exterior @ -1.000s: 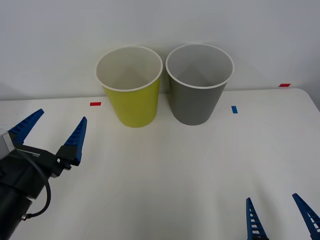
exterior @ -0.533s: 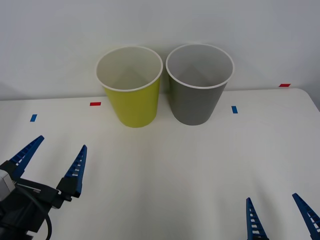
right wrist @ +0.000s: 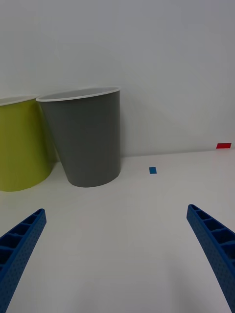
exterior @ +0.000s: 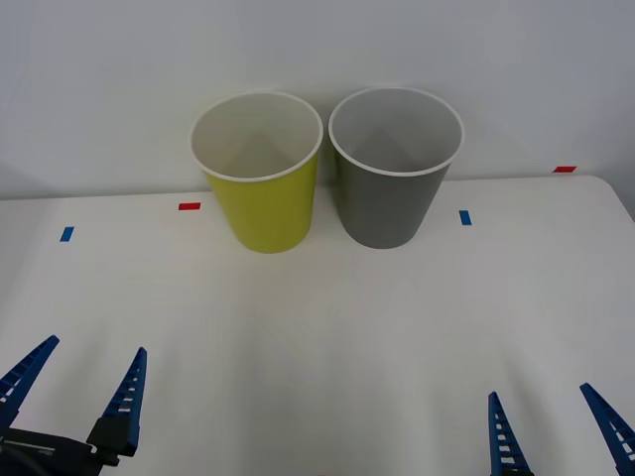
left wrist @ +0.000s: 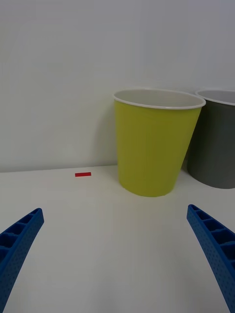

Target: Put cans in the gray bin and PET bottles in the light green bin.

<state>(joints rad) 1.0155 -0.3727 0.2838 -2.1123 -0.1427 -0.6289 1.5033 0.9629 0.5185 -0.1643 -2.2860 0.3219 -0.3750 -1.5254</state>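
1. The green bin [exterior: 260, 188] stands upright at the far side of the white table [exterior: 327, 327], close to the wall [exterior: 317, 50].
2. The gray bin [exterior: 394, 183] stands upright just beside it, on the robot's right; their white rims come very close, and I cannot tell whether they touch.
3. From the front, both bins show pale insides with nothing visible in the parts that can be seen.
4. The left gripper [exterior: 74, 387] is raised above the near left of the table, well apart from both bins, its two blue ribbed fingers spread wide with nothing between them.
5. In the left wrist view, its fingers [left wrist: 19, 244] are at the two lower corners, with bare table between them and the green bin [left wrist: 155, 142] ahead; part of the gray bin [left wrist: 218, 142] shows beside it.
6. The right gripper [exterior: 561, 426] is raised above the near right of the table, also well away from the bins, its fingers released and holding nothing.
7. In the right wrist view, its fingers [right wrist: 215, 249] are likewise apart, with the gray bin [right wrist: 88, 139] ahead and the green bin [right wrist: 22, 144] next to it.
8. Small tape marks lie on the table: a red mark [exterior: 189, 206] and a blue mark [exterior: 66, 234] to the left of the bins, a blue mark [exterior: 464, 216] and a red mark [exterior: 564, 169] to their right.
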